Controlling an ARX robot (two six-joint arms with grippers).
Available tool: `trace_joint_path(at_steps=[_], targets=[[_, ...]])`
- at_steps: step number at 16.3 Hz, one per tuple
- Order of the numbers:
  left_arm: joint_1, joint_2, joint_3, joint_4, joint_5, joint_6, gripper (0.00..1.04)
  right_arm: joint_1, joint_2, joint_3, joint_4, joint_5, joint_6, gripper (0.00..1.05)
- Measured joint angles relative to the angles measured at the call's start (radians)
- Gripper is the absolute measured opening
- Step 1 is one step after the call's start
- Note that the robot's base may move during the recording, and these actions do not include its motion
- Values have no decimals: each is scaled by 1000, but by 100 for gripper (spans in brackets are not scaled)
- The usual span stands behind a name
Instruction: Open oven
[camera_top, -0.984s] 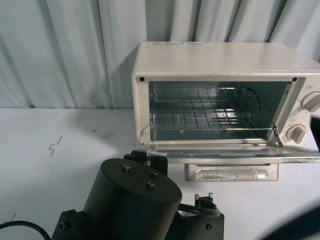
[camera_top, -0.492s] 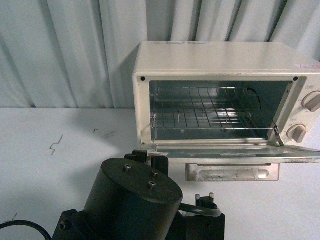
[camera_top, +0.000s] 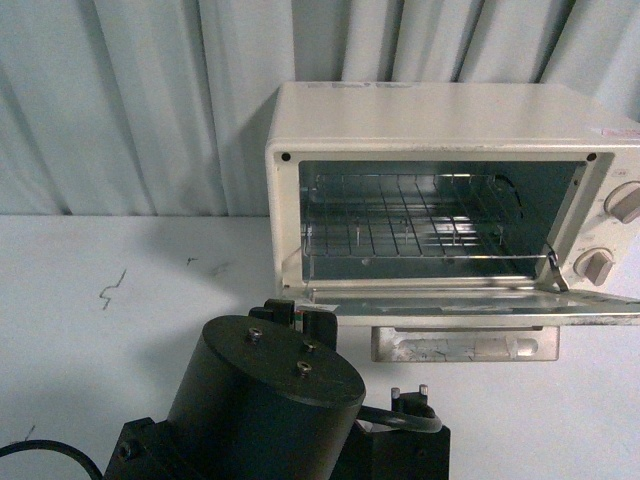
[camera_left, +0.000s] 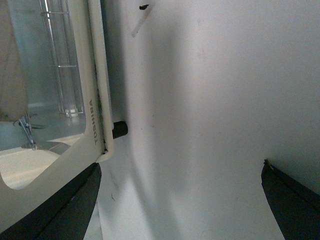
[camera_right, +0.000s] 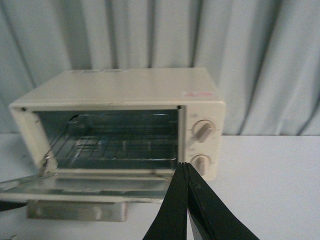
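Oven (camera_top: 450, 210) as the landmark: it sits on the white surface (camera_top: 120, 310) in front of a pale pleated curtain (camera_top: 130, 100), its door (camera_top: 470, 308) dropped flat so the wire rack (camera_top: 410, 230) inside is exposed. The front view shows the two round knobs (camera_top: 610, 235) at the oven's right edge, and a dark cylindrical arm housing (camera_top: 265, 400) low in the foreground, just before the door's left corner.

The right wrist view takes in the whole oven from farther back, with both knobs complete and the bar handle (camera_right: 75, 210) under the lowered door. It alone shows the right hand (camera_right: 186, 200): its two dark fingers are pressed together with nothing between them, held off in front of the oven's knob side.

The left wrist view is close beside the door's edge, where the TOSHIBA lettering (camera_left: 93, 116) and a small black foot (camera_left: 119, 129) are readable. The left hand (camera_left: 182, 195) appears there as two dark fingertips (camera_left: 75, 205) spread wide apart, holding nothing, over the bare surface next to the oven.
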Motion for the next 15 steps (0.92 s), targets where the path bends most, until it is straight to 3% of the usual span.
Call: trace_joint_path(at_steps=[1,2,3,11,14,15], targets=[[0,0,0,0,-1,0,98,-55,-55,0,-47,-39,0,2],[0,0,0,-1,-1,0,98,-56,-98,0,-89,-39,0,2],[0,0,0,-1,-1,0,98,-56,-264,2,-248,-40,0,2],[0,0,0,-1,-1,0,98,-56,-264,0,-271,-39,0,2],[0,0,0,0,0,0,98,-56,-266,0,-266,-39,-1,11],[0,0,0,-1,-1,0,98,-56,-266,0,-267,-39,-1,31]])
